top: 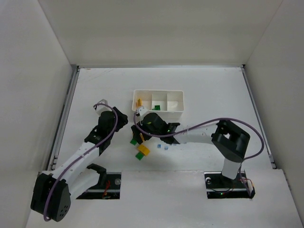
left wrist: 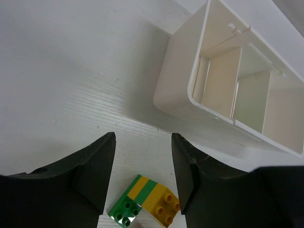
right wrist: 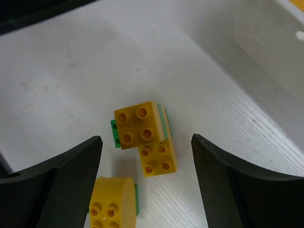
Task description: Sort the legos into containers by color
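Between the wide-spread jaws of the right gripper, which holds nothing, a joined yellow-and-green brick lies on the table. A second yellow brick touches its corner, and a rounded yellow piece sits on green just beside one finger.

The step in hand looks like a pick from this cluster. It would go best with the jaws centred on one brick, squared to its flat sides and lowered straight, so the neighbours are not clipped. Joined colours will likely need splitting before they are dropped.

The left gripper hangs open and empty beside the same yellow-green cluster, near a corner of the white tray. The top view shows yellow in the tray's left compartment and green in its middle one.
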You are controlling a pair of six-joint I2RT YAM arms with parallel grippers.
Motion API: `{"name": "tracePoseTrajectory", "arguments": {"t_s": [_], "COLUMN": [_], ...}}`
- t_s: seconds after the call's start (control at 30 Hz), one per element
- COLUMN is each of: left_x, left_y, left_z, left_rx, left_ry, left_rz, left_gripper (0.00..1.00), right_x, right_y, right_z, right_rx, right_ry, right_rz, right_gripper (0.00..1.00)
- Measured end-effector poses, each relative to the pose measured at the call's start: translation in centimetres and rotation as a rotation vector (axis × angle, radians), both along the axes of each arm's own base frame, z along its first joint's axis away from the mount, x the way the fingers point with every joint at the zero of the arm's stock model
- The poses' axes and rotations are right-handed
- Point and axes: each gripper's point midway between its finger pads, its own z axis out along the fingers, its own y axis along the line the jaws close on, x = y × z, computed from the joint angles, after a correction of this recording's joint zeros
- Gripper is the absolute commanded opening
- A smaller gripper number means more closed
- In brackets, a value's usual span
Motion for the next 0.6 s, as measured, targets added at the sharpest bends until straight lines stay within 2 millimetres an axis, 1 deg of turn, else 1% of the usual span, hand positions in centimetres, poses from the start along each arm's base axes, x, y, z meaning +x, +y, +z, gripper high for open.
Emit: {"name": "tracePoseTrajectory", "arguments": {"t_s": [0.2, 0.33, 0.43, 0.53, 0.6], "left_x": [-0.3, -0.5, -1.0, -1.4, -1.8], "left_y": [0.5, 0.7, 0.8, 1.0, 1.2], "left_z": [-0.6, -0.8, -1.2, -1.8, -2.2], "left_rx": [0.000, -0.001, 0.003, 0.008, 0.013], "left_ry": [0.021, 0.028, 0.042, 0.059, 0.075], "left_rz": [0.012, 0.013, 0.011, 0.010, 0.012], "left_gripper": [0.43, 0.40, 0.39, 0.39, 0.39], "right_x": [0.0, 0.0, 0.1, 0.2, 0.2], "right_y": [-0.1, -0.1, 0.0, 0.1, 0.0], "right_z": [-2.3, -3.3, -3.8, -4.3, -4.5], "right_rx": [-0.078, -0.112, -0.127, -0.143, -0.151], "right_ry": [0.026, 0.038, 0.045, 0.051, 0.053], "right_rz": [0.011, 0.016, 0.017, 0.020, 0.021], "right_gripper": [0.71, 0.60, 0.56, 0.48, 0.39]}}
